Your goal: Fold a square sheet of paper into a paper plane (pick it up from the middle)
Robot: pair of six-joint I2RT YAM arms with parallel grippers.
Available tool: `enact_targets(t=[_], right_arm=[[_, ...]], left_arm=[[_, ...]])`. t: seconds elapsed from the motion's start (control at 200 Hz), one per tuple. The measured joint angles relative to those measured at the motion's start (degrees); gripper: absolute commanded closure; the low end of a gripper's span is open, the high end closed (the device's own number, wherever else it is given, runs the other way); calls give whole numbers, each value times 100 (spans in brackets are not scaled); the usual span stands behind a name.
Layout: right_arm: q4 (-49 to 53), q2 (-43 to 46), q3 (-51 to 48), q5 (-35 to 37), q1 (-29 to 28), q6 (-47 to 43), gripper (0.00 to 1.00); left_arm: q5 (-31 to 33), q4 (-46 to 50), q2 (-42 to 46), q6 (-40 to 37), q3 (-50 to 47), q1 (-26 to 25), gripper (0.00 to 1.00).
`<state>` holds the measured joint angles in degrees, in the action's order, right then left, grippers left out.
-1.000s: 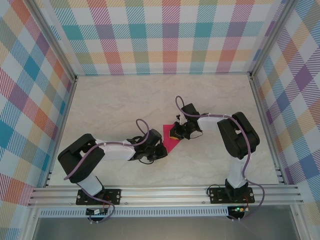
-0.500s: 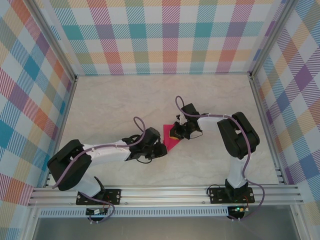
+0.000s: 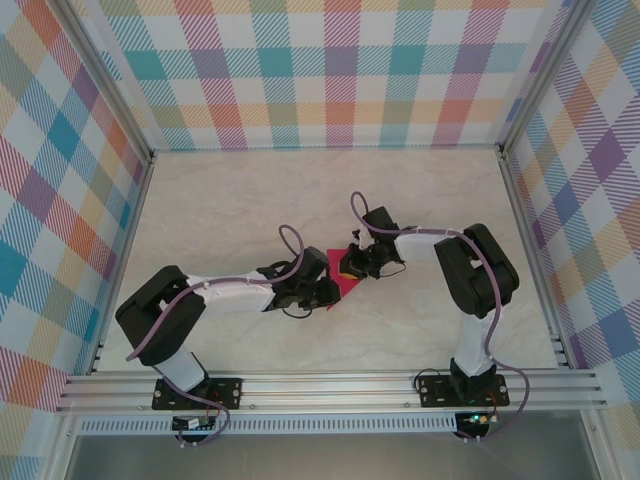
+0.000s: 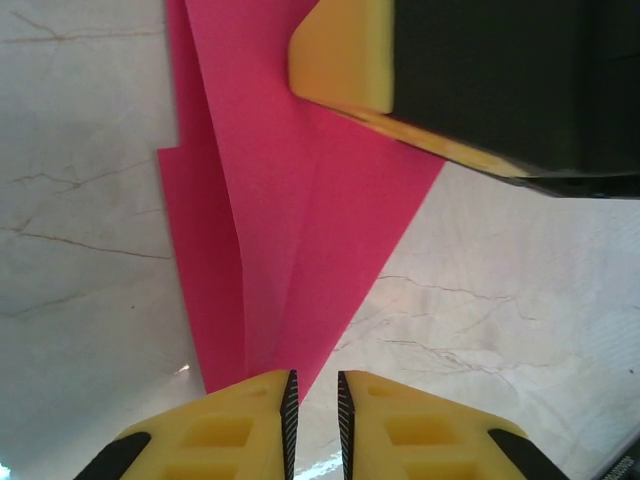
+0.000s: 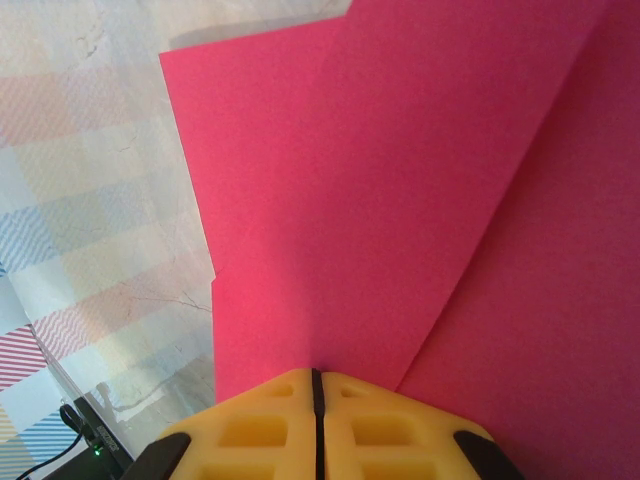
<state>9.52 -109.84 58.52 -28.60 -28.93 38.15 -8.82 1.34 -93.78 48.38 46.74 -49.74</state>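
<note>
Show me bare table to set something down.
Free: the back strip of table below the plaid wall, and the near strip by the front rail. Crowded: centre, where left claw and right claw meet at the paper.

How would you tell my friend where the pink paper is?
Look at the pale marble-patterned table inside the checked walls. In its middle, two black robot arms nearly meet. Under their yellow jaws lies the folded magenta-pink paper, the only plain solid-pink thing there.
</note>
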Motion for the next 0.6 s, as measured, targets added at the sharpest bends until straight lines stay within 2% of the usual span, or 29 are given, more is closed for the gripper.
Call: enact_targets(t=[0.6], right_arm=[[20, 2, 11, 4, 0, 0, 90]], left_arm=[[-184, -520, -52, 295, -435, 0, 83]])
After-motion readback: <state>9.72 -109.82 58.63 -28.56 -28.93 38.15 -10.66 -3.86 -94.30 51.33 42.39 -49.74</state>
